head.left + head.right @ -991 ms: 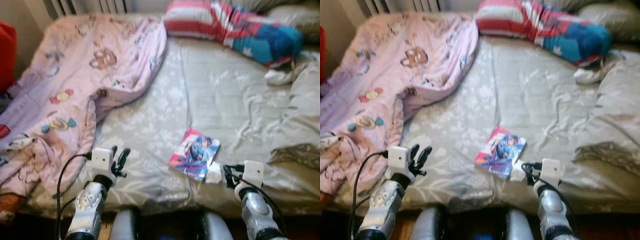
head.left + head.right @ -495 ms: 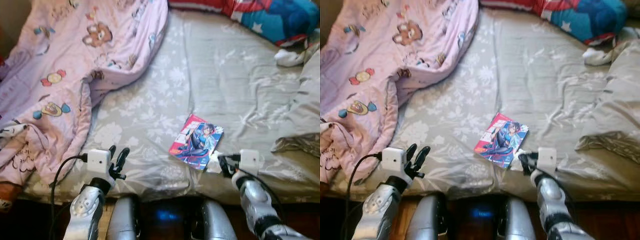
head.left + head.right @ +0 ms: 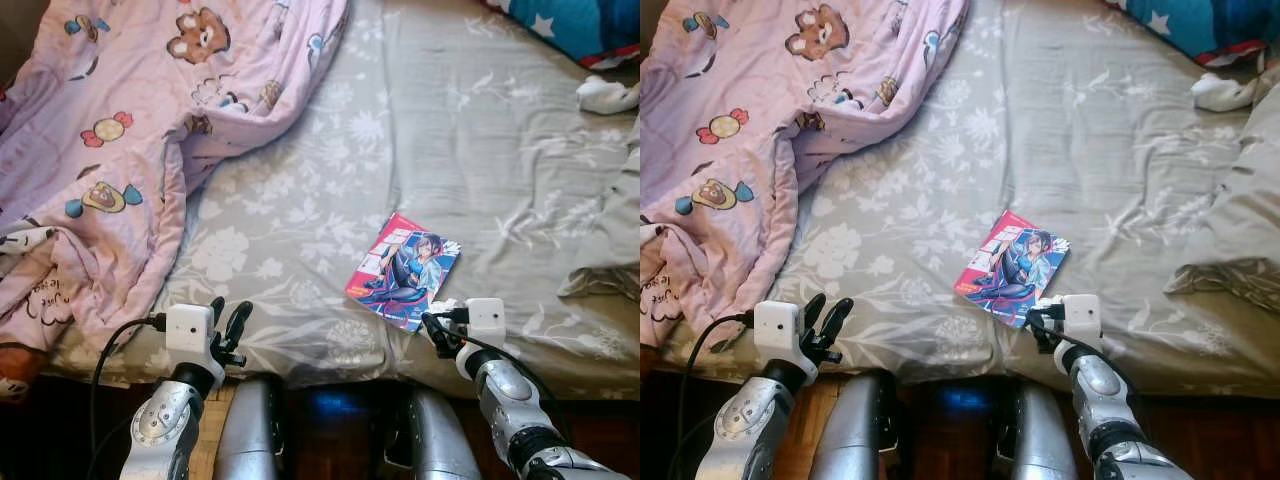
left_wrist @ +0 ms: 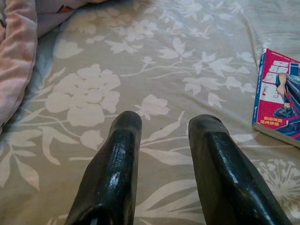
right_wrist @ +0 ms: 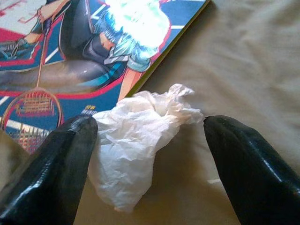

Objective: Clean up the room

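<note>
Your right tool [image 5: 150, 154] has its fingers spread wide around the crumpled tissue [image 5: 136, 140], which lies on the bed [image 3: 480, 130] touching the comic book's [image 3: 405, 270] near corner. The left tool [image 3: 227, 330], also apart, sits well left.

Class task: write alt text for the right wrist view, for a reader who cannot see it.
The right gripper, its two black fingers spread wide, straddles a crumpled white tissue on a beige bedsheet. The tissue lies against the edge of a manga book whose cover shows a dark-haired character.
</note>
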You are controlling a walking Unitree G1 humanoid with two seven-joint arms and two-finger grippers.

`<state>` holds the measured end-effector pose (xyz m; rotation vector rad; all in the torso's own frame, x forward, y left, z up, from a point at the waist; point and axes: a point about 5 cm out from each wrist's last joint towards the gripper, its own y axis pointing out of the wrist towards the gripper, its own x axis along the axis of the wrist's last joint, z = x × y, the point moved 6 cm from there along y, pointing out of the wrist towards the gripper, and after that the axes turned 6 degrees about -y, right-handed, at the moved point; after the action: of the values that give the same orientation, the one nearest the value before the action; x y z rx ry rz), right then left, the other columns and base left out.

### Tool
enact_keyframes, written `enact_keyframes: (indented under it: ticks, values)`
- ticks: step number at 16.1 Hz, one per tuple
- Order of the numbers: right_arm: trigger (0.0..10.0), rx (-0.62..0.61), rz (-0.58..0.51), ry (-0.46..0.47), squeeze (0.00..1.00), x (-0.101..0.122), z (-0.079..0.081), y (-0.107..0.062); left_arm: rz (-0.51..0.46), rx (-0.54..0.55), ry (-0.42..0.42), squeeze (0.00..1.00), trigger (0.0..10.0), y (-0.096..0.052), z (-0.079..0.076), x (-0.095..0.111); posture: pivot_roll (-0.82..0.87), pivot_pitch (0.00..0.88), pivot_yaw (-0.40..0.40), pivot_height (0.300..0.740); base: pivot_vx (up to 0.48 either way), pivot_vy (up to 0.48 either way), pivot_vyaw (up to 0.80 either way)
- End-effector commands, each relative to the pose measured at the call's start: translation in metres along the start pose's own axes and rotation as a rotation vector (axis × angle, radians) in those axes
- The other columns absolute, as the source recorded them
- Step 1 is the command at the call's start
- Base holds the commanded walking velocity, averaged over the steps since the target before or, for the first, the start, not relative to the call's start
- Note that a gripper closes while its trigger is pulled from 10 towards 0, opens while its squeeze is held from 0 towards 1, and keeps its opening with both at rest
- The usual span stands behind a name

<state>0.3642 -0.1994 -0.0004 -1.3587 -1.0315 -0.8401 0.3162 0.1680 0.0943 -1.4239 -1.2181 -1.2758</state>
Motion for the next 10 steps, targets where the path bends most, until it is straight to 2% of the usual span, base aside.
enact_keyframes:
  ticks: [1,2,3,10]
  values:
    - [10.0,-0.007,0.059,0.011,0.0,-0.0194,-0.0008,-0.0059,0.039,0.006,-0.009,0.0,10.0,-0.0064,0.0002,-0.0085,0.19,0.413,0.032,0.632,0.0,0.0,0.0]
    - [2.9,-0.003,0.059,0.01,0.0,-0.0189,-0.0001,-0.0056,0.041,0.004,-0.009,0.0,10.0,-0.0062,-0.0004,-0.0087,0.19,0.414,0.032,0.632,0.0,0.0,0.0]
    - [0.0,0.001,0.056,0.01,0.0,-0.0177,0.0009,-0.005,0.044,0.002,-0.007,0.0,10.0,-0.0057,-0.0009,-0.0089,0.19,0.415,0.033,0.632,0.0,0.0,0.0]
    - [0.0,0.017,0.054,0.014,0.0,-0.0191,0.0072,-0.0049,0.06,0.008,0.0,0.0,10.0,-0.0082,0.0013,-0.0102,0.19,0.415,0.032,0.632,0.0,0.0,0.0]
